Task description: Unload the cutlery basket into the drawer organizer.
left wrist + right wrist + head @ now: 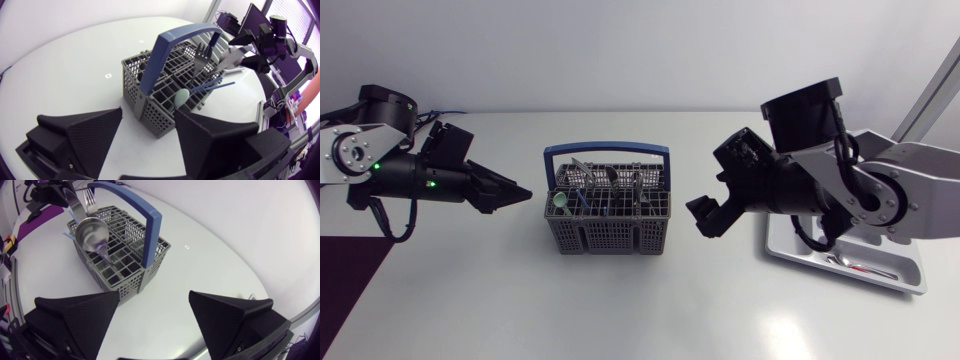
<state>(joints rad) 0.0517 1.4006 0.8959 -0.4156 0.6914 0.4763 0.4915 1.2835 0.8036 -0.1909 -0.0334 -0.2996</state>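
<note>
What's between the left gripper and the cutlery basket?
Only bare table separates the left gripper and the cutlery basket, as the head view shows.

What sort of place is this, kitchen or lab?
Probably a lab test bench, not a kitchen: a plain white table, a robot left arm and right arm coming in from its sides, and only a cutlery basket and an organizer set out.
</note>
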